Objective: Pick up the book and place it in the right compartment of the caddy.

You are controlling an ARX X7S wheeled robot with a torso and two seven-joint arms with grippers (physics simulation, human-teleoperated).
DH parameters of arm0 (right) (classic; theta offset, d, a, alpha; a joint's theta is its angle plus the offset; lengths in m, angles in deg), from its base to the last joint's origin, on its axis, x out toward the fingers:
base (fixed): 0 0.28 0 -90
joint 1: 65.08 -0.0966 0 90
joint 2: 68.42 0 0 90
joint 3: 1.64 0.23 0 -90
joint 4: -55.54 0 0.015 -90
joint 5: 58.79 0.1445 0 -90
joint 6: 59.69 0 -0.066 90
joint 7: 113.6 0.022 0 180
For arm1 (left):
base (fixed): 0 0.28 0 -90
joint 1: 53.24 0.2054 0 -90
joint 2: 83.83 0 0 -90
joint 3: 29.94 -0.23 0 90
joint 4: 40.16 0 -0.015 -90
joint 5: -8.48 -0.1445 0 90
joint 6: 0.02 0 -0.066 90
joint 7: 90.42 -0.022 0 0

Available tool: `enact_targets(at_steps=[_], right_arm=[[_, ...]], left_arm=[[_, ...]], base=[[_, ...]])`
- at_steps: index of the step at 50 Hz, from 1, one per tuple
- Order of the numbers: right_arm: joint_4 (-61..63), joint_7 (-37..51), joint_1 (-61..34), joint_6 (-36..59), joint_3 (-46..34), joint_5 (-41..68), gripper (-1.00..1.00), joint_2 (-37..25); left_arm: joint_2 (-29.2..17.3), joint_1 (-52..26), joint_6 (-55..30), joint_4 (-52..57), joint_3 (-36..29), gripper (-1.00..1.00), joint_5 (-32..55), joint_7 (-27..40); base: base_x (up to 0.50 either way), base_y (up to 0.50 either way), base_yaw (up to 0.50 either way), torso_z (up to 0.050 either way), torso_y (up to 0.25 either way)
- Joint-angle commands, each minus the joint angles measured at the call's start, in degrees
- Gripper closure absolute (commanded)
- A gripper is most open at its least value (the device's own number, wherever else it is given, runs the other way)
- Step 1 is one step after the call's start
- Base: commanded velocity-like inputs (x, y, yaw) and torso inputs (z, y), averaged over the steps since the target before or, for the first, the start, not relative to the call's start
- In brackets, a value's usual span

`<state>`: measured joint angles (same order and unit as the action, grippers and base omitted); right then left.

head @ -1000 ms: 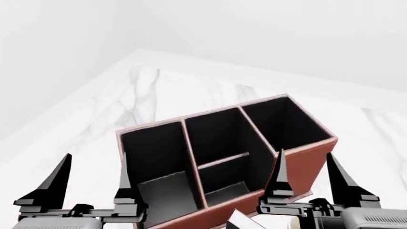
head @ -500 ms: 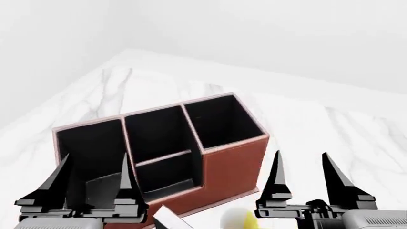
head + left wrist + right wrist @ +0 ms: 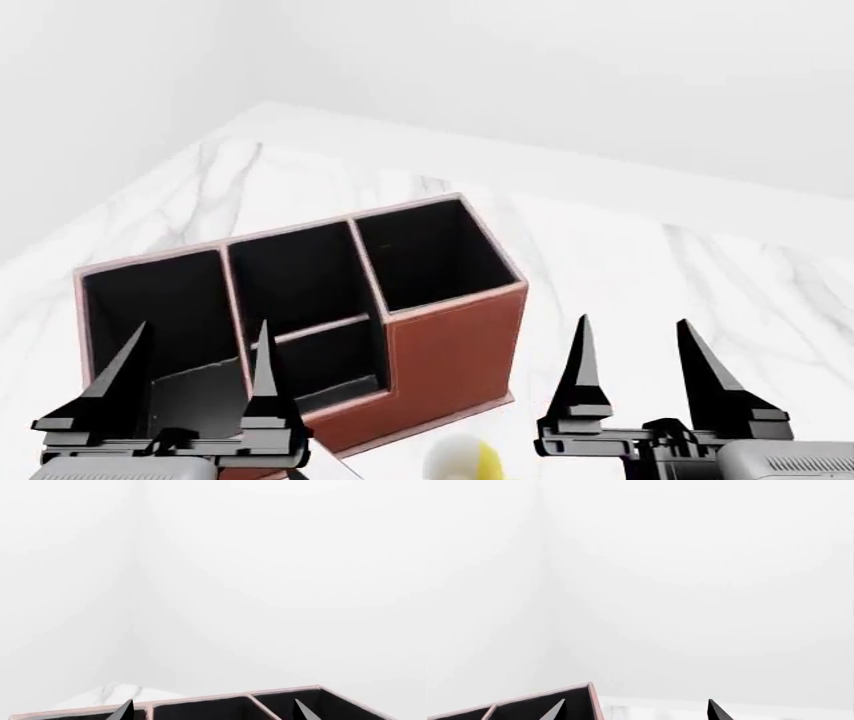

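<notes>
The reddish-brown caddy with black cells stands on the marble table in the head view, left of centre. Its right compartment is the square deep cell at the far right end. The book's white edge just shows at the bottom edge, by my left gripper. My left gripper hangs open in front of the caddy's slanted left cell, with nothing between its fingers. Open and empty too, my right gripper sits to the right of the caddy over bare marble. The left wrist view shows the caddy's rim; the right wrist view shows its right corner.
A white-and-yellow mug peeks in at the bottom edge, just in front of the caddy. The marble table stretches back to a corner where white walls meet.
The view has swung, so the caddy has slid leftward in the head view. The white-edged book at the bottom edge has slid almost out of sight and the mug has slid left. Both grippers stay open.
</notes>
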<state>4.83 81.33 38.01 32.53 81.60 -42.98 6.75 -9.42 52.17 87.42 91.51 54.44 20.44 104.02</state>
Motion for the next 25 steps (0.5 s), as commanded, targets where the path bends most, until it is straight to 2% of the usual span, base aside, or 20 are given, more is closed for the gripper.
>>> enact_targets(at_steps=[1, 9, 16, 25], right_arm=[[-0.1, 0.4, -0.1, -0.2, -0.2, 0.0, -1.0, -0.2], [0.0, 0.6, 0.1, -0.3, -0.5, -0.2, -1.0, -0.5], [0.2, 0.4, 0.2, -0.9, -0.8, 0.0, -1.0, -0.8], [-0.1, 0.7, 0.1, -0.7, -0.9, 0.1, -1.0, -1.1]], left_arm=[[-0.3, 0.0, 0.0, 0.0, -0.2, -1.0, 0.1, 0.4], [-0.5, 0.0, 0.1, 0.0, -0.3, -1.0, 0.1, 0.6], [-0.7, 0.0, 0.1, 0.0, -0.5, -1.0, 0.1, 0.8], [-0.9, 0.0, 0.3, -0.1, -0.7, -1.0, 0.2, 1.0]], base=[[0.0, 0.0, 0.0, 0.0, 0.0], [0.0, 0.0, 0.0, 0.0, 0.0], [-0.47, -0.17, 0.0, 0.0, 0.0], [-0.05, -0.02, 0.0, 0.0, 0.0]])
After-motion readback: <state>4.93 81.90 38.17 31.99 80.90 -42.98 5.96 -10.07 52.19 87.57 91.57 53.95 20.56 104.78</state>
